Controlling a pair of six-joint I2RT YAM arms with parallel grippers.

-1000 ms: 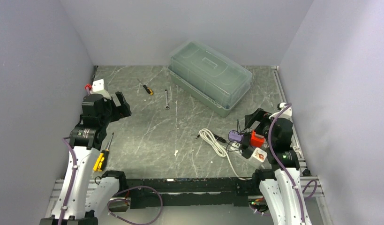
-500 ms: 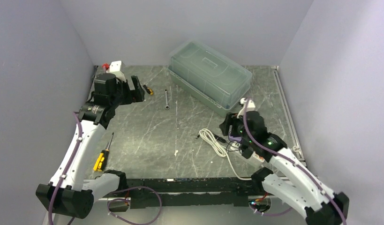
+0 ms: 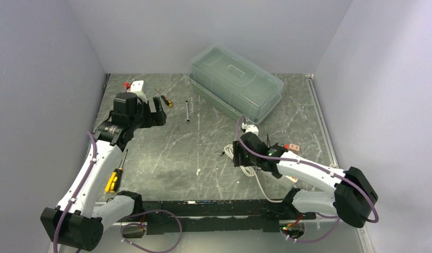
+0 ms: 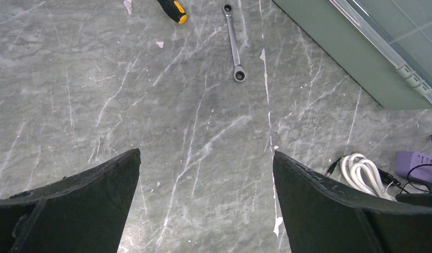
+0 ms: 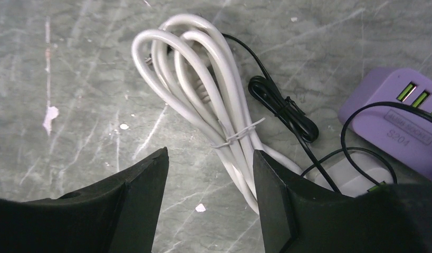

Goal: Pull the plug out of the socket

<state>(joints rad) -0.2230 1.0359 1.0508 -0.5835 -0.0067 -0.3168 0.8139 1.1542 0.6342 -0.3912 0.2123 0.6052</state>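
**Plug** (image 3: 291, 147): the reddish block right of centre in the top view, judged to sit in the white socket strip (image 3: 291, 178); the right forearm covers most of the strip, so the long axis of either cannot be read.

**Right fingers** (image 3: 239, 155): partly open and closing, pointing down at the white cable coil (image 5: 203, 89), which lies left of the plug in the top view; in the right wrist view the coil's tied neck runs through the gap between them, and whether it is touched cannot be told. The plug falls outside that frame, off the lower right, past the black lead (image 5: 282, 105) and the purple hub (image 5: 398, 116).

**Judgement:** the coming move turns on closing these fingers on the cable coil; the right arm is much the nearer.

**Left fingers** (image 3: 156, 113): wide open, holding nothing, above bare bench (image 3: 166, 147) at upper left, well apart from the plug; a wrench (image 4: 234, 45) and a screwdriver (image 4: 171, 8) lie toward the top of the left wrist view.

**Container:** one translucent box (image 3: 237, 87) at top centre, lid on; contents not discernible.
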